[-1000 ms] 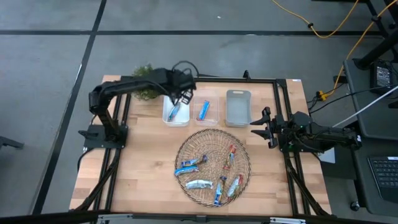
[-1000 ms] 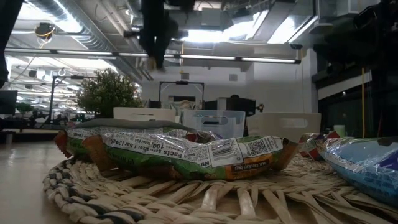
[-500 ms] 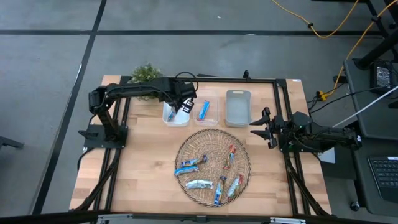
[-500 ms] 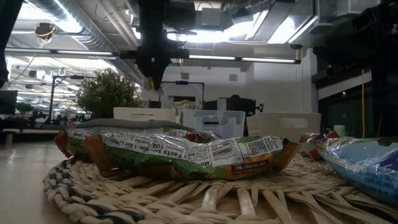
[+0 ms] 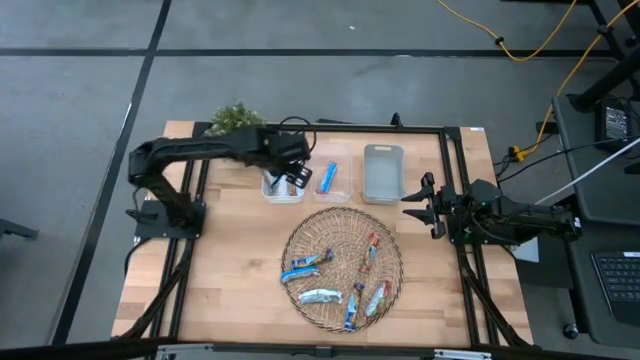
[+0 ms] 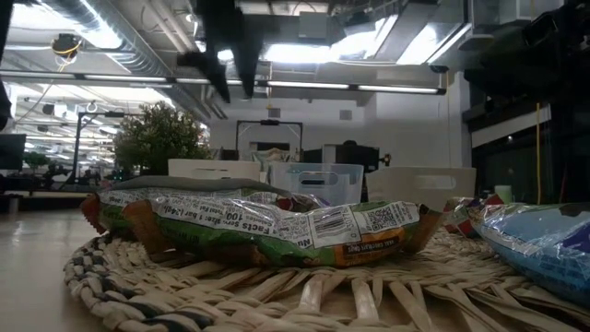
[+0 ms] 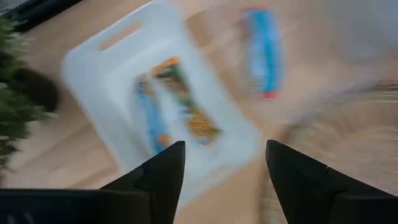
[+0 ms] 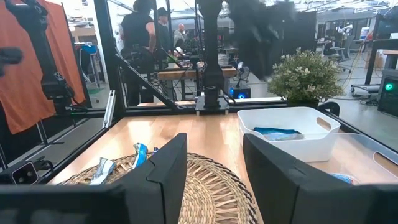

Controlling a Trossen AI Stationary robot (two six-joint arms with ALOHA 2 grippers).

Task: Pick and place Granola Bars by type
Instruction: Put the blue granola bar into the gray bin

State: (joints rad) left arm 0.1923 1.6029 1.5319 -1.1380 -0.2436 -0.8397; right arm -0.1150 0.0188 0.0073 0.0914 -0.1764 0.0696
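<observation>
Your left claw [image 5: 292,180] hangs over the leftmost white bin [image 7: 134,93], fingers apart and empty; two Granola Bars [image 7: 186,106] lie inside, a blue one [image 5: 326,177] sits in the middle bin [image 5: 345,190], the rest wait in the wicker tray [image 5: 392,250]. Your right claw [image 5: 425,203] waits open at the counter [image 5: 230,290] edge. At this height you can move sideways without a finger catching the bin wall.

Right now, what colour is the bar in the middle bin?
Blue, with a red end: the bar in the middle bin, clearest in the high view.
</observation>
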